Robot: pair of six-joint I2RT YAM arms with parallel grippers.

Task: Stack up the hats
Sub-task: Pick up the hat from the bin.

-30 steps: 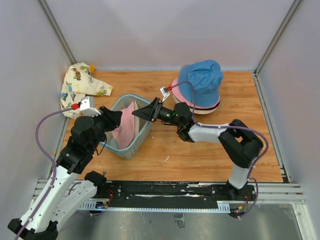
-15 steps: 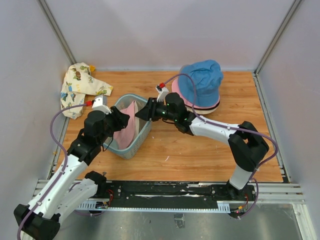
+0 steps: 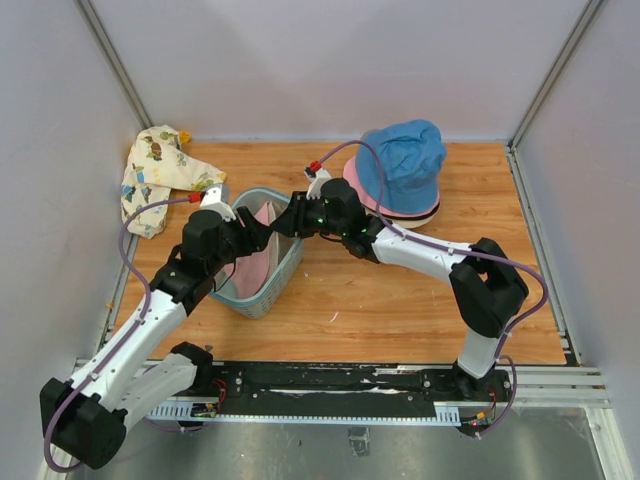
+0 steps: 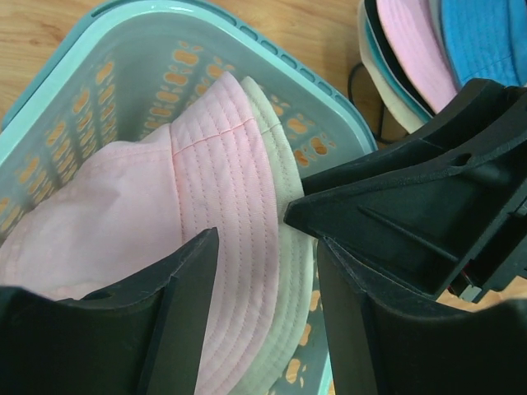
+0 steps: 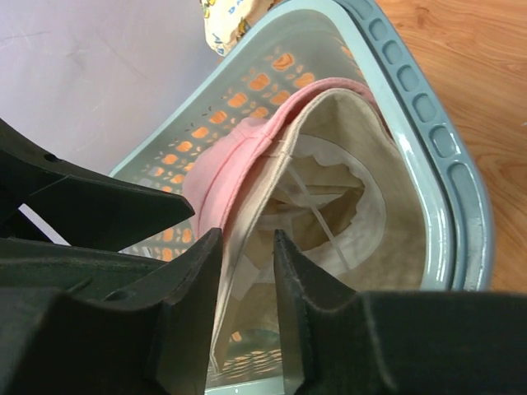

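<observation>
A pink hat stands on edge in the mesh basket, pressed against a beige hat whose pale lining faces the right wrist camera. My left gripper is open over the basket, its jaws straddling the brims of the pink hat and the beige hat. My right gripper reaches in from the other side. Its jaws stand narrowly apart around the beige brim's edge, with a gap still showing. At the back right sits a pile of hats, the blue one on top.
A cream cloth with cartoon prints lies at the back left corner. Both grippers meet tip to tip over the hats in the basket. Grey walls close in the wooden table on three sides.
The left gripper has moved right over the basket and its jaws have widened. The right gripper has moved down and its jaws have narrowed around the beige brim.
</observation>
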